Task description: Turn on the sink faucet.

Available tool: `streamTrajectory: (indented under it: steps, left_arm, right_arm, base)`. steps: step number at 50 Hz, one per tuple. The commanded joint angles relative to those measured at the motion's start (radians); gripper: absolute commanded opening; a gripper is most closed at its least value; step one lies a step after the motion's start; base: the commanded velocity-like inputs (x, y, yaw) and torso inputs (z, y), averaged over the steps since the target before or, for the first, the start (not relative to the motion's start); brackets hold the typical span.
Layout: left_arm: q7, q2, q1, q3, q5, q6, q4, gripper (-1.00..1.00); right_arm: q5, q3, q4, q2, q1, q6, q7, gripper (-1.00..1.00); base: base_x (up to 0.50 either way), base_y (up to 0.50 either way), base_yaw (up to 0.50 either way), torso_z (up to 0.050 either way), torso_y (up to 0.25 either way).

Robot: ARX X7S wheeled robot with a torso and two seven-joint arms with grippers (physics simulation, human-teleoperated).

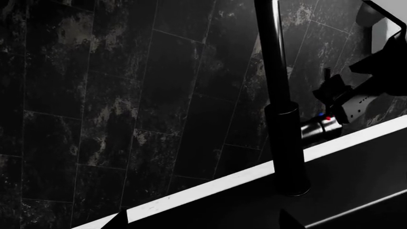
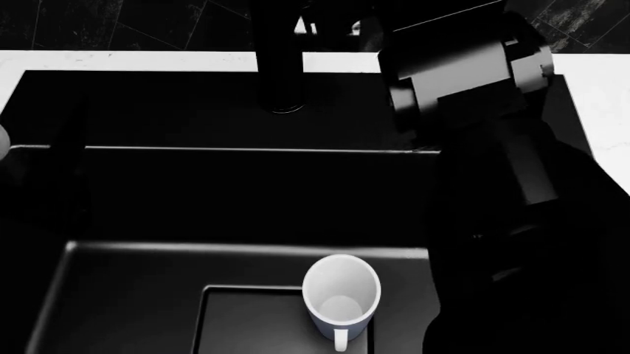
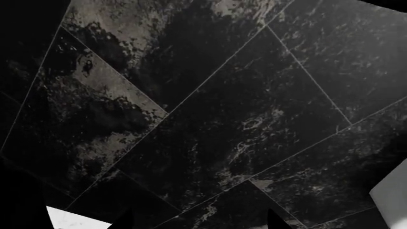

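The sink faucet stands on the sink rear deck, its short lever just beside the right gripper, which reaches in from the faucet's far side. I cannot tell whether either gripper's jaws are parted. The lever probably wants a gentle push, with the post left untouched and the white cup well below.

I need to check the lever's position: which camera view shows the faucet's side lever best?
The left wrist view: the side lever juts from the sink faucet post, red and blue marks visible, the right gripper close by. The head view shows the post, but only bright bits of its lever by the right gripper. The right wrist view shows mostly wall tiles.
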Motion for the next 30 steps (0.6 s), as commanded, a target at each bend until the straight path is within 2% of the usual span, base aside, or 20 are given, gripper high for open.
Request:
streamTrajectory:
  steps: [1,10,17,23,24,28,30]
  left_arm:
    - [0.011,0.021,0.004,-0.047,-0.038,0.009,0.012,1.00]
    - [-0.034,0.034,-0.009,-0.069,-0.092,-0.038,0.036,1.00]
    - [-0.048,0.014,0.029,-0.048,-0.095,-0.006,0.034,1.00]
    - [-0.046,-0.002,0.050,-0.012,-0.075,0.045,0.007,1.00]
    - [-0.047,-0.003,0.053,-0.013,-0.076,0.047,0.005,1.00]
    - [-0.060,0.004,0.051,-0.031,-0.099,0.027,0.013,1.00]
    - [-0.063,0.003,0.055,-0.032,-0.101,0.033,0.012,1.00]
  right_arm:
    - [-0.119,0.150,0.028,0.014,0.014,-0.001,0.005,1.00]
    - [-0.282,0.426,0.028,0.076,-0.052,0.046,0.045,1.00]
    - [-0.401,0.629,0.028,0.111,-0.049,0.047,0.040,1.00]
    - [-0.449,0.681,0.024,0.103,-0.001,0.007,-0.048,1.00]
    - [-0.448,0.676,-0.019,0.103,-0.003,0.026,-0.057,1.00]
    - [-0.360,0.711,-0.604,0.162,-0.177,0.321,0.013,1.00]
    - [-0.323,0.728,-0.784,0.176,-0.232,0.403,0.041,1.00]
  base:
    - [0.00,0.00,0.00,0.000,0.000]
    - [0.00,0.00,0.00,0.000,0.000]
    - [0.00,0.00,0.00,0.000,0.000]
    - [0.00,0.00,0.00,0.000,0.000]
    - [0.00,0.00,0.00,0.000,0.000]
    - [0.00,0.00,0.00,0.000,0.000]
    - [0.00,0.00,0.00,0.000,0.000]
